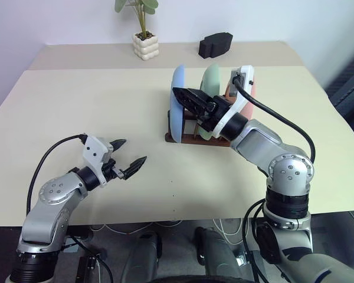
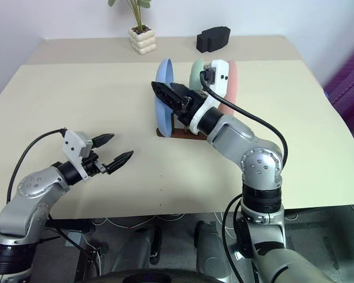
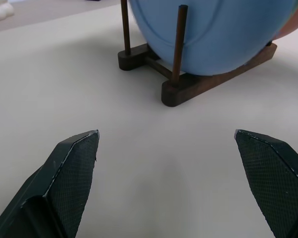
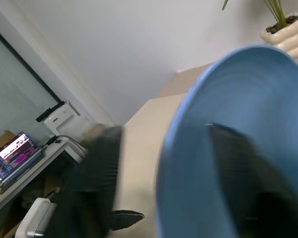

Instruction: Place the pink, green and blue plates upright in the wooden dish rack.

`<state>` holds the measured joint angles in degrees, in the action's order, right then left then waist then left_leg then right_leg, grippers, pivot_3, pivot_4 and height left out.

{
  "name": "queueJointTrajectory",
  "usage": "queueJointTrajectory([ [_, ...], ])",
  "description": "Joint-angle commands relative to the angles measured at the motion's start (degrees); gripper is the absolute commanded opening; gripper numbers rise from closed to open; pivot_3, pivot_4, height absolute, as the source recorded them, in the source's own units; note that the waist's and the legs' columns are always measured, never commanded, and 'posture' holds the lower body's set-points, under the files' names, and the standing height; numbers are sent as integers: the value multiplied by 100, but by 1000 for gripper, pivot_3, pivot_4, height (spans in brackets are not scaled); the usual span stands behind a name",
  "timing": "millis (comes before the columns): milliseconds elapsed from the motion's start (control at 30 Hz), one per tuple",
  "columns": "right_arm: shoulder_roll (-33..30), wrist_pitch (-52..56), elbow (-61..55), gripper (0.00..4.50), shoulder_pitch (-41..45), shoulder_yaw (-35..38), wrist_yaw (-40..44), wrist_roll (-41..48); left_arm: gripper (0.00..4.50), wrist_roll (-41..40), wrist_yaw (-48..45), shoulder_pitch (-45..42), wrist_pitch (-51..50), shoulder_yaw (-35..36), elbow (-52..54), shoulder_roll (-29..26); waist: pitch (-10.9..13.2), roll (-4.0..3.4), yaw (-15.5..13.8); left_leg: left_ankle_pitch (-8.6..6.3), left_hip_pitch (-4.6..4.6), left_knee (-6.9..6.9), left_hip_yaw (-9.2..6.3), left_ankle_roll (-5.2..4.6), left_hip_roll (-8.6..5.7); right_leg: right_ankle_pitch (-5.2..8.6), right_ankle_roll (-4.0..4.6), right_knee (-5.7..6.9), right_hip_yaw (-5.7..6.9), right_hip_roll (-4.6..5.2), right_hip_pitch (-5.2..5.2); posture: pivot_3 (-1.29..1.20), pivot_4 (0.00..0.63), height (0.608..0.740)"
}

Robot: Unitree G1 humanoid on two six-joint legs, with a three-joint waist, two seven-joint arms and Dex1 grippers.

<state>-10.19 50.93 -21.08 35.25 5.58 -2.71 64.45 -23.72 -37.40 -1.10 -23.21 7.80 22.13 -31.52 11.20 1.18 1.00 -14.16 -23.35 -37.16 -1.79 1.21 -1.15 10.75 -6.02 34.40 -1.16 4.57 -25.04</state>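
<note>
Table: broad pale cream top; it carries the rack, the plates, a plant pot and a black block.
Wooden dish rack: dark reddish-brown, standing on the table right of centre; two thin pegs rise from its left end, one on each base rail, beside the blue plate.
Blue plate: upright at the rack's left end, resting on the rails just right of the pegs.
Green plate: upright in the middle of the rack, partly hidden by the right arm.
Pink plate: upright at the rack's right end, mostly hidden behind the right wrist.
Right gripper: level with the blue plate's upper half. Jaws parted, one finger on each side of the plate. In the wrist view, one dark finger lies across its face and the other is a blur to its side; whether either touches it I cannot tell.
Left gripper: low over bare table, well apart from the rack and pointing toward it. Jaws spread wide, holding nothing.
Plant pot: white, at the far edge.
Black block: beside the pot, far edge.
</note>
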Motion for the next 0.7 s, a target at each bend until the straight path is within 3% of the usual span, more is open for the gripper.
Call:
queueJointTrajectory([
  [33,-20,-27,-150,4464,60,64,26,64,4500,-8,16,-41,78,17,169,-5,0,0,0,0,0,0,0,0,0,0,0,-1,0,0,0,0,150,735],
  [400,-374,-207,-327,4464,253,-131,565,-477,4500,-28,56,-75,46,1,165,2,0,0,0,0,0,0,0,0,-1,1,2,-3,0,-1,0,0,150,735],
  [700,-1471,-1081,-693,4464,683,-524,2044,-1920,4500,-31,85,-118,45,-21,134,43,0,0,-13,0,-1,0,0,0,-1,2,2,-9,2,-1,2,0,150,735],
])
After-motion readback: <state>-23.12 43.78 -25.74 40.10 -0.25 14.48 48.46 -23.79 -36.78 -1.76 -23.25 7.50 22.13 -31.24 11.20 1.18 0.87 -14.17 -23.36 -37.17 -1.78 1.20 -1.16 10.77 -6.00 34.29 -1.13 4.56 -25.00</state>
